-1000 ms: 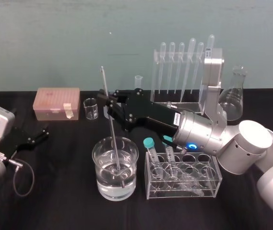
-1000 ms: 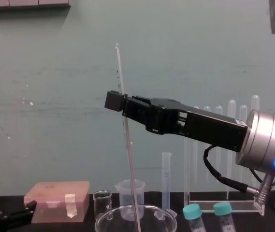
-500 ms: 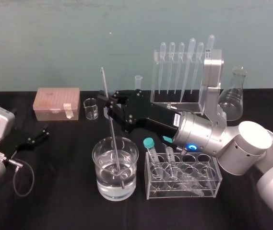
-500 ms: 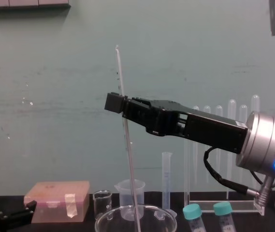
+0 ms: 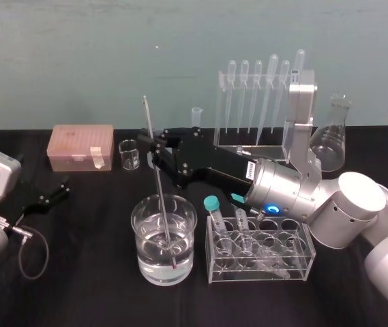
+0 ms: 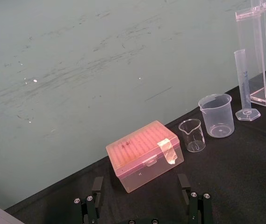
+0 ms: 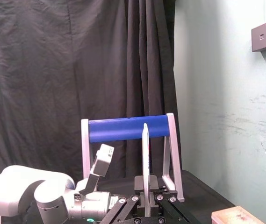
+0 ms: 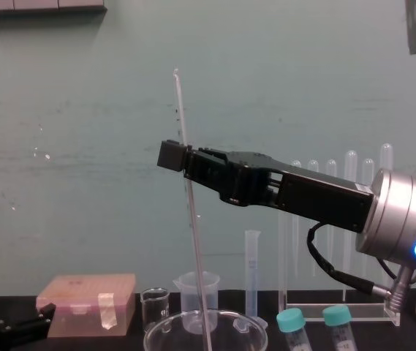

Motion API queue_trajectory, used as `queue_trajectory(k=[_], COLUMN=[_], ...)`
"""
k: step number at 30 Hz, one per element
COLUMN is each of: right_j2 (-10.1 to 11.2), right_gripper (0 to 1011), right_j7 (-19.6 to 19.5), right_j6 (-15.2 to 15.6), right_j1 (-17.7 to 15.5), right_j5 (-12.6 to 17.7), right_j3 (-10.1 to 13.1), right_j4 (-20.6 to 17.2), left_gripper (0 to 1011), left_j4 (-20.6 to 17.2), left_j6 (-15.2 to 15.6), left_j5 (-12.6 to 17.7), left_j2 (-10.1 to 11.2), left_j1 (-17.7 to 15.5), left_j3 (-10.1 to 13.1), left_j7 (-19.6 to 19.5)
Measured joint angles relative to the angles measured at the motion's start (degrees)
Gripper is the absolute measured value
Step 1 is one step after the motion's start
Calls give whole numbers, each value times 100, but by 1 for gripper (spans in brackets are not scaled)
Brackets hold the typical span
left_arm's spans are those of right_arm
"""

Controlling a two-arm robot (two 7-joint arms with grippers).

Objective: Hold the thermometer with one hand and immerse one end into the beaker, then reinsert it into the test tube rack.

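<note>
In the water-filled beaker, the thermometer is dipped, clamped by the right gripper; left gripper is parked at left, fingers spread.

Scuffed teal wall behind black table; grey shelf high on wall; black curtain adjoining wall.

Reaching the right arm forward and across, with the right gripper pinching its fingers on the thermometer partway up the rod. Resting the left arm low, well apart from that rod, with the left gripper lying fingers spread wide.
</note>
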Motion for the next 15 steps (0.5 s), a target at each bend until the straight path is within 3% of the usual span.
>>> queue_trajectory(k=[15], right_j2=[6], right_gripper=[51], right_j7=[-5], right_j6=[2], right_j1=[-4], right_j5=[1], right_j3=[9], right_j4=[-6], left_gripper=[1008], left_j4=[0], left_j6=[0], left_j5=[0], left_j2=[0], left_j1=[0], left_j3=[0], left_j7=[0])
